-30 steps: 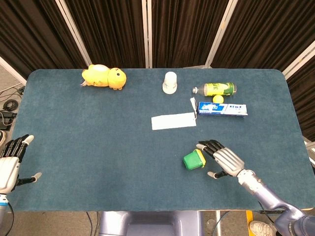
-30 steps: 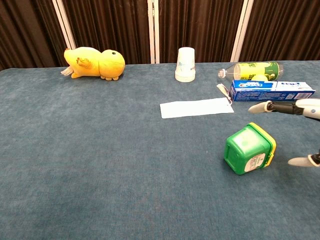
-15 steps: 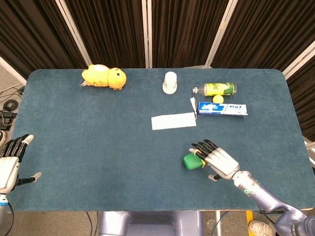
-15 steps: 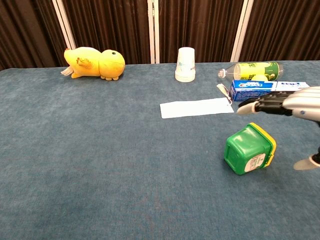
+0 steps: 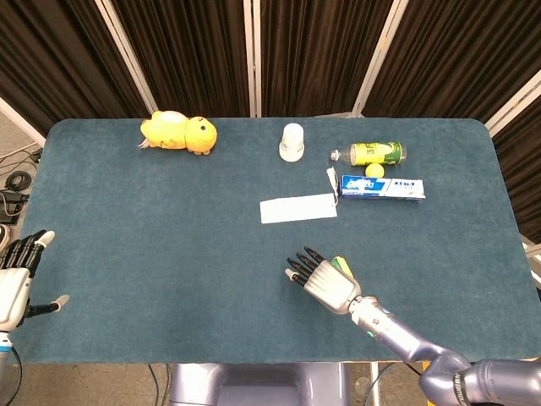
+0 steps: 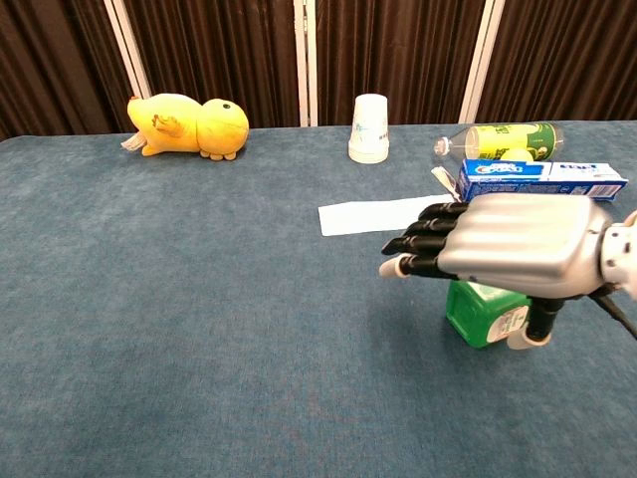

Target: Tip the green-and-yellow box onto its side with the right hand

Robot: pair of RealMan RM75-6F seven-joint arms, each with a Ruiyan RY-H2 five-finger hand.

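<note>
The green-and-yellow box [image 6: 485, 312] lies on the blue table under my right hand [image 6: 508, 244]. In the chest view only its green body with a white label shows below the palm. From the head view the right hand [image 5: 325, 282] covers it, leaving a yellow-green sliver of the box [image 5: 341, 265]. The hand is flat, palm down, fingers stretched out to the left past the box. Its thumb [image 6: 530, 330] hangs down beside the box's right side; I cannot tell whether it touches. My left hand [image 5: 17, 275] hovers open above the table's near left edge.
A white card [image 5: 297, 208] lies just beyond the box. Further back are a toothpaste carton [image 5: 382, 187], a lying green bottle [image 5: 376, 153], a small yellow ball [image 5: 374, 170] and a white cup [image 5: 292, 141]. A yellow plush duck [image 5: 179, 132] sits far left.
My right hand has swept left from beside the box to directly over it, fingers now reaching past its left side. The box and left hand have stayed put.
</note>
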